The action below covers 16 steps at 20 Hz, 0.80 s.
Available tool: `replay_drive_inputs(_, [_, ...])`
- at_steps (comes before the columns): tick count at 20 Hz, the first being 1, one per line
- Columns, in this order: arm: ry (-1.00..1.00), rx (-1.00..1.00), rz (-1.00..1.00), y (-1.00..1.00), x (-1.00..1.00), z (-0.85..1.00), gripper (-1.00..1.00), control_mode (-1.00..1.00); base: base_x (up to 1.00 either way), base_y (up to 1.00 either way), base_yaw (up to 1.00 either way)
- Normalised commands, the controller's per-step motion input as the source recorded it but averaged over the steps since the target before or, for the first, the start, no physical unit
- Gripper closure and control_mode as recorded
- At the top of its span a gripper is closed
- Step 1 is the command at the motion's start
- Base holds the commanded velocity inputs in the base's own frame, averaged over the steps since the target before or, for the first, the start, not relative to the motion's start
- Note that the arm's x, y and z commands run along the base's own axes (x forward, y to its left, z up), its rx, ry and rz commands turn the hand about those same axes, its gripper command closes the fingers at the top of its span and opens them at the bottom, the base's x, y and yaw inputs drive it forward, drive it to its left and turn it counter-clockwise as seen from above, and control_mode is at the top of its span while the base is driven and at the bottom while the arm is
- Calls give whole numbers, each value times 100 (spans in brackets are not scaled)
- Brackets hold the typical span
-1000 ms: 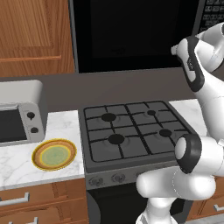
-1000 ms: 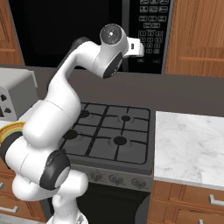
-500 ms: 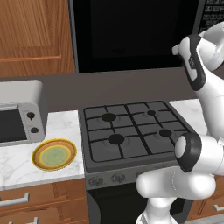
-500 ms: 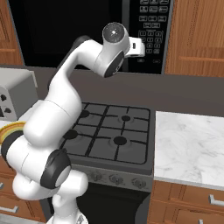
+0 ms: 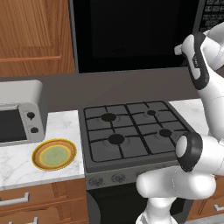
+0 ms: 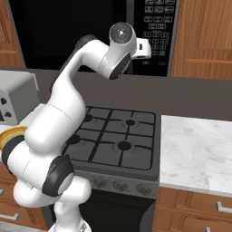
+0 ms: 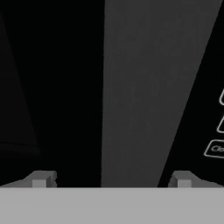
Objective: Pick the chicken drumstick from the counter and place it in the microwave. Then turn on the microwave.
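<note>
I have the gripper (image 7: 111,179) right up at the microwave (image 6: 77,31), fingers spread wide and empty, facing the strip beside the keypad (image 6: 157,27). The door looks shut; I can't see the drumstick. Next I'd shift toward the start button and press

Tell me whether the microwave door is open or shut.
Shut. The microwave shows its dark glass door flat and flush beside the keypad, with none of its inside visible. The gripper hangs close before its front.

Arm raised high, fingers (image 7: 40,179) spread wide.
</note>
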Motion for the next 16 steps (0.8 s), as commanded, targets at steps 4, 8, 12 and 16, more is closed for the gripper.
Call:
replay_drive_inputs(4, [0,0,2,-1,-22,6,-100,-100,0,0,0])
replay_drive_inputs(8, [0,-1,0,0,-31,3,-100,-100,0,0,0])
replay_drive_inputs(12, [0,-2,0,0,-33,0,-100,-100,0,0,0])
replay_drive_inputs(16, [0,-2,0,0,-35,0,-100,-100,0,0,0])
